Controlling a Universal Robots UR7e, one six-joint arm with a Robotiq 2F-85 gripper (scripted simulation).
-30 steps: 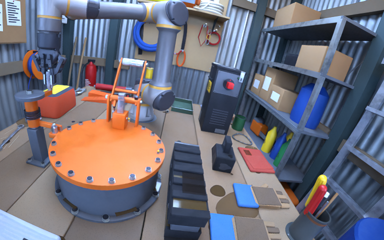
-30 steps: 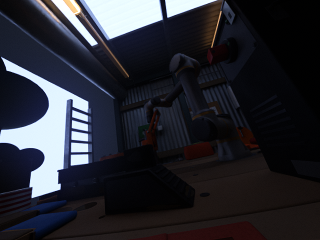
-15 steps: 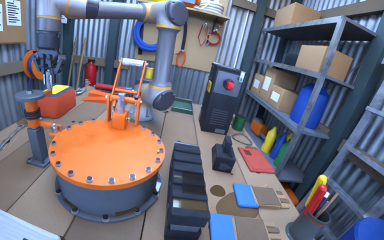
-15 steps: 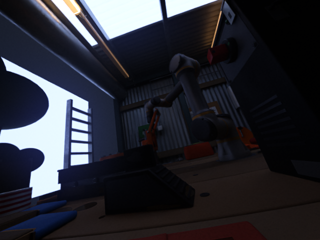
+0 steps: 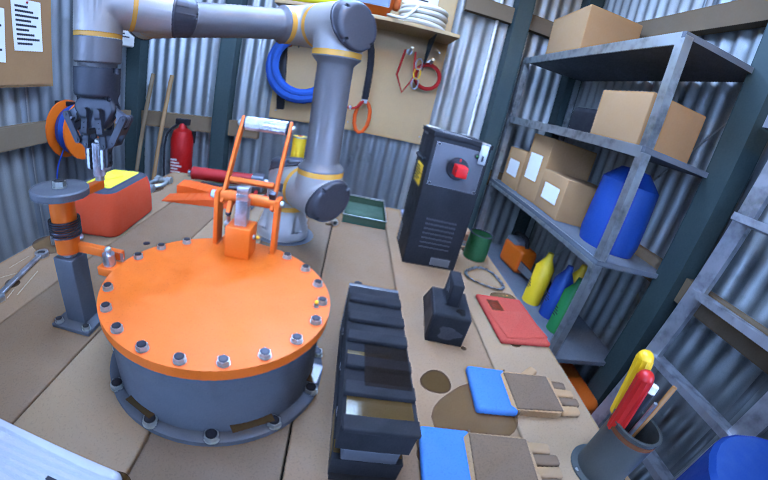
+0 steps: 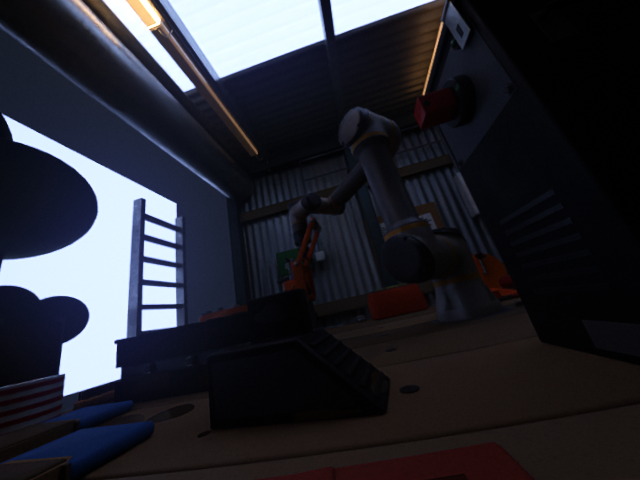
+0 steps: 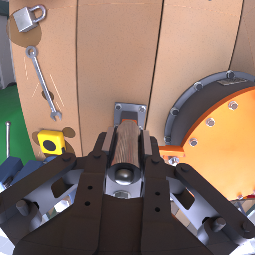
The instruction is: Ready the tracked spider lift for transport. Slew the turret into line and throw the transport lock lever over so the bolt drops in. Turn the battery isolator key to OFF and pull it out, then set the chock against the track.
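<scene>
The transport lock post stands just left of the orange turret, its orange arm reaching toward the turret's rim. At the top of the post my gripper is closed around the knurled lever handle, which stands upright between the fingers. The turret carries an orange boom frame at its far edge. The black track lies right of the turret, and the dark chock sits apart from it further right. The red isolator key sits in the black battery box.
A grey shelf rack with boxes and bottles fills the right side. Work gloves and a red pad lie near the chock. A spanner, a padlock and a yellow tape measure lie left of the post.
</scene>
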